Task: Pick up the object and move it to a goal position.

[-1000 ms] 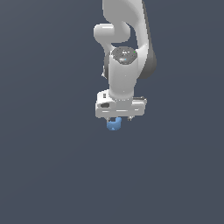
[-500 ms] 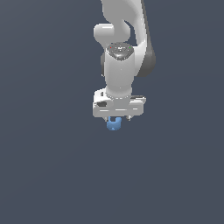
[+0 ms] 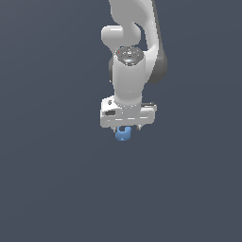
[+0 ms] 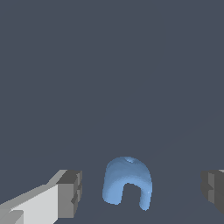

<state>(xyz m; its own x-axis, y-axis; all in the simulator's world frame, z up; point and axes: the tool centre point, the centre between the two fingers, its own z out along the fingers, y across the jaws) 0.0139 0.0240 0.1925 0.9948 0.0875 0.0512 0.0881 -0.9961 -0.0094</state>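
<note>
The object [image 3: 123,135] is a small blue rounded lump with an arch-shaped notch [image 4: 127,181]. It sits directly under the white hand of the arm in the exterior view. My gripper [image 3: 125,129] is above it. In the wrist view the gripper [image 4: 141,191] is open: one grey fingertip [image 4: 71,193] stands clear of the object on one side, and the other fingertip [image 4: 213,190] is farther off on the opposite side. Neither pad touches the object. The hand hides the object's upper part in the exterior view.
A plain dark grey surface [image 3: 56,179] fills both views. The white arm [image 3: 130,56] rises above the hand toward the top of the exterior view. No other items show.
The hand has shifted and turned slightly toward the exterior view's left. The blue object stays in the same spot beneath it.
</note>
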